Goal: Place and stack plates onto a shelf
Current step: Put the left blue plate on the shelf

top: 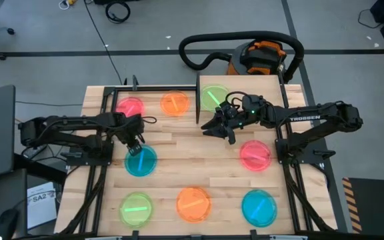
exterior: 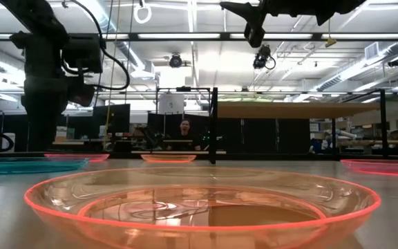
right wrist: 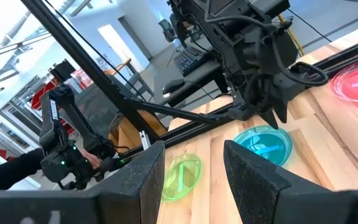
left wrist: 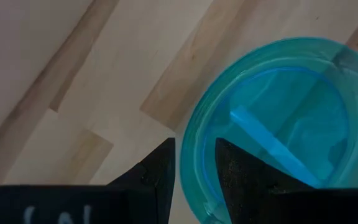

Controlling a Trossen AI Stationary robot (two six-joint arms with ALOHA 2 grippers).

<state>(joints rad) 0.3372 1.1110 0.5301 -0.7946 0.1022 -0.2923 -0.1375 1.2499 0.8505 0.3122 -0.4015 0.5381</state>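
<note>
The left gripper (top: 137, 141) sits right at the rim of the mid-left blue plate (top: 141, 161), on the side toward the shelf (top: 242, 92). In the left wrist view its two fingers (left wrist: 157, 174) straddle that rim with a narrow gap, one outside on the table (top: 179, 143), one over the plate's inner slope; whether they already pinch the plastic cannot be told.

The right gripper (top: 224, 126) hovers in the air just beside the shelf's near edge, fingers apart and holding nothing. One green plate (top: 212, 97) already lies on the shelf. The others lie on the table: pink (top: 130, 107) and orange (top: 175, 103) beside the shelf, another pink (top: 255, 155) near the right arm, and green (top: 136, 209), orange (top: 193, 203) and blue (top: 259, 207) along the edge farthest from the shelf.

Risks, as I judge them:
- The rim grip is thin and off to one side, so the slick plate may tip or slip out once lifted
- If the outer finger presses down on the wood, the plate could skid away toward the far-edge row instead of being caught
- The right arm waits close to the shelf, so carrying the blue plate there could bring the two arms together
</note>
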